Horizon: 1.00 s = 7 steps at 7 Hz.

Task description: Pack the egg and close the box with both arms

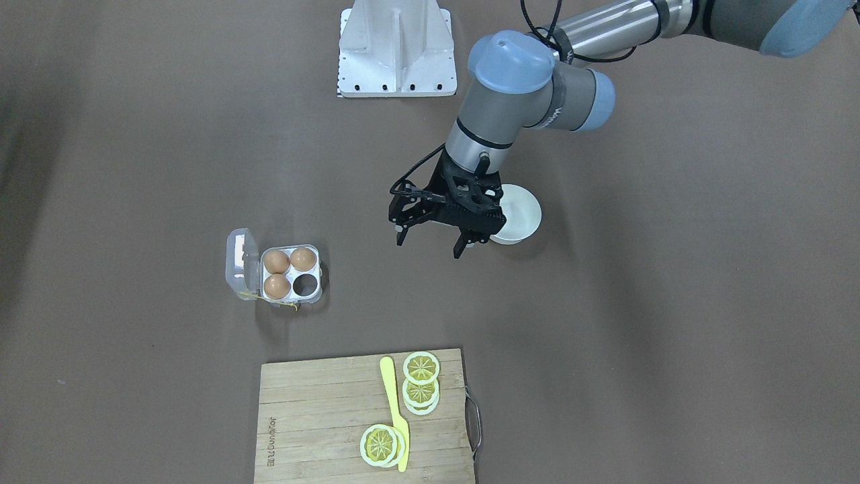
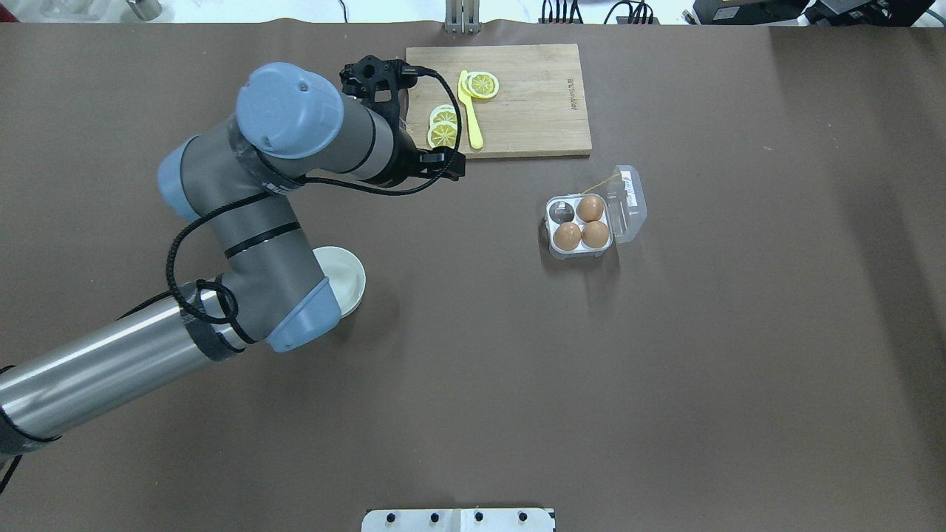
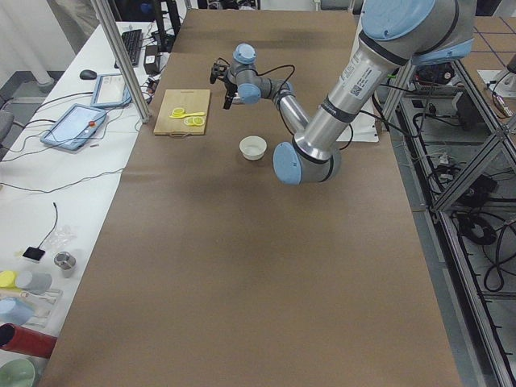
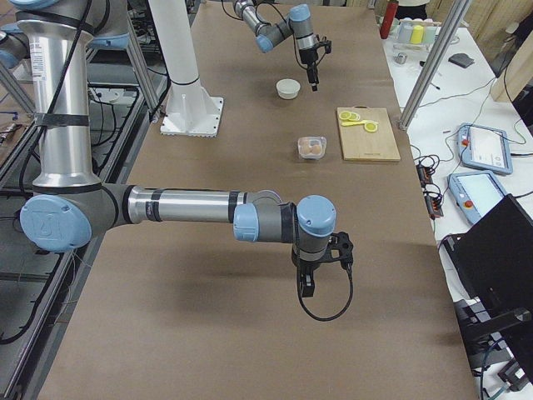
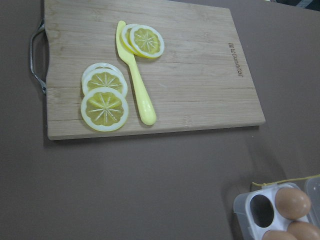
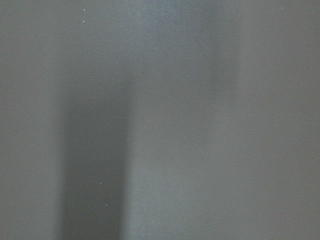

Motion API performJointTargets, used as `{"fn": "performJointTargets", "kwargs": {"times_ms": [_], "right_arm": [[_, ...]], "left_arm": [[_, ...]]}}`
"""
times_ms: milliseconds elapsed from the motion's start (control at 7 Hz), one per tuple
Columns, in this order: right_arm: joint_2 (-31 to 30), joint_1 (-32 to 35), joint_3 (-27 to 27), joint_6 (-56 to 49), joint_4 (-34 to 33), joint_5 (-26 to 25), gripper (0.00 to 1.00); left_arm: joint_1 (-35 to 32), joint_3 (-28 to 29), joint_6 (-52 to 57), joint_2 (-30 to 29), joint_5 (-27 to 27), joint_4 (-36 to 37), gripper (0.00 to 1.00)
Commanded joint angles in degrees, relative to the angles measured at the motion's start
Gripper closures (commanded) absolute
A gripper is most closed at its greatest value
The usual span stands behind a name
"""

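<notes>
Box [image 1: 306,286] sits well apart from left gripper [image 1: 430,245], spread wide, empty.

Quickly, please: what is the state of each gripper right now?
Left gripper: open, holding nothing.
Right gripper: open, holding nothing.

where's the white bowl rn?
Overhead view: the bowl sits in the left half, partly hidden under the left arm, well left of the box.
</notes>
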Motion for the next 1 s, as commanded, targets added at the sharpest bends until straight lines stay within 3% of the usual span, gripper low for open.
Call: {"fn": "performJointTargets", "kwargs": {"times_ms": [0, 857], "right_arm": [[0.0, 0.0, 0.0, 0.0, 0.0, 0.0, 0.00], [0.0, 0.0, 0.0, 0.0, 0.0, 0.4, 0.00]], "left_arm": [[-2.9, -6.6, 0.5, 7.0, -2.8, 0.9, 0.03], [-16.9, -7.9, 17.6, 19.1, -11.9, 2.8, 0.03]]}}
